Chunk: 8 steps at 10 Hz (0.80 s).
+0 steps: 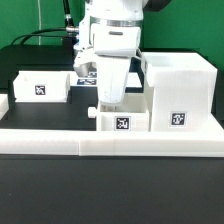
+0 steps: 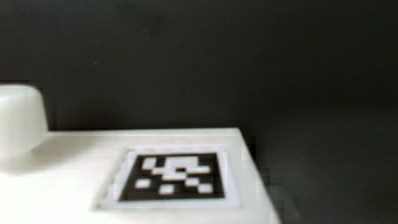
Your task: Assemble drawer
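Fingers [image 2: 18, 118] of the gripper [image 1: 109, 104] are lowered onto the small tray [image 1: 124, 119]. A white knob is seen in the wrist view, set at the edge of the tray's white surface. Both fingers are out of the frame, and in the exterior view the tips are hidden against the white plastic. It cannot be told whether the tray is clasped or the fingers are apart.

The small tray is placed near the middle of the exterior view, directly behind the long rail [image 1: 60, 141] that runs across the front. Its tag [image 1: 122, 124] is turned toward that camera. In the wrist view another tag on the tray is blurred, and the tray's straight edge is shown against the black table [image 2: 267, 60].

The tall casing [image 1: 182, 85] is set just beside the small tray on the exterior view's right and also carries a tag [image 1: 179, 117]. Whether the two walls touch cannot be told, and no gap is visible between them. Little room is therefore left on that side.

A second tray [image 1: 42, 85] lies well apart on the exterior view's left. A broad strip of bare table is left open between it and the gripper. Room toward the front is closed off by the rail.

The arm [image 1: 112, 30] is held upright above the small tray. The marker board [image 1: 84, 72] is partly seen behind it.
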Tool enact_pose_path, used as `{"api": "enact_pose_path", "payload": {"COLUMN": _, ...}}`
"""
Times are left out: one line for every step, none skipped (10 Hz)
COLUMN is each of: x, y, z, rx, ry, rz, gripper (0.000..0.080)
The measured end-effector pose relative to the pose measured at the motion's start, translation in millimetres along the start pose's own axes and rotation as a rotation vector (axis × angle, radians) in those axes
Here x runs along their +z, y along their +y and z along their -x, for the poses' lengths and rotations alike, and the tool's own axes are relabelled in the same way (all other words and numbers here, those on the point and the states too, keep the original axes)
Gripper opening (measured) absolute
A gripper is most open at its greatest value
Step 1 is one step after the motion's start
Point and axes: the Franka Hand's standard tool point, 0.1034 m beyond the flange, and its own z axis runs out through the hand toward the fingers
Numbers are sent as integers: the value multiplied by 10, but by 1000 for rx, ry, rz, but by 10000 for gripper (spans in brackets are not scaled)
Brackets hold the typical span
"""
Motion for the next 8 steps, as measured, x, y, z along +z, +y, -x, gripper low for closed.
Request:
{"api": "enact_pose_path", "payload": {"x": -1, "y": -2, "z": -31, "rx": -14, "ry": -3, "rz": 1, "gripper": 44}}
{"api": "enact_pose_path", "payload": {"x": 0, "y": -1, "z": -14, "rx": -9, "ry": -2, "rz": 1, "gripper": 44}}
{"api": "enact_pose_path", "payload": {"x": 0, "y": 0, "z": -8, "rx": -7, "ry": -2, "rz": 1, "gripper": 44}}
{"api": "enact_pose_path", "payload": {"x": 0, "y": 0, "z": -8, "rx": -7, "ry": -2, "rz": 1, "gripper": 44}}
{"api": "enact_pose_path", "payload": {"x": 0, "y": 0, "z": -11, "rx": -7, "ry": -2, "rz": 1, "gripper": 44}}
{"api": "enact_pose_path", "payload": {"x": 1, "y": 1, "z": -65, "rx": 2, "ry": 0, "rz": 3, "gripper": 44}}
{"api": "enact_pose_path", "payload": {"x": 0, "y": -1, "z": -102, "rx": 23, "ry": -1, "rz": 2, "gripper": 44}}
{"api": "enact_pose_path", "payload": {"x": -4, "y": 15, "z": -150, "rx": 25, "ry": -2, "rz": -1, "gripper": 44}}
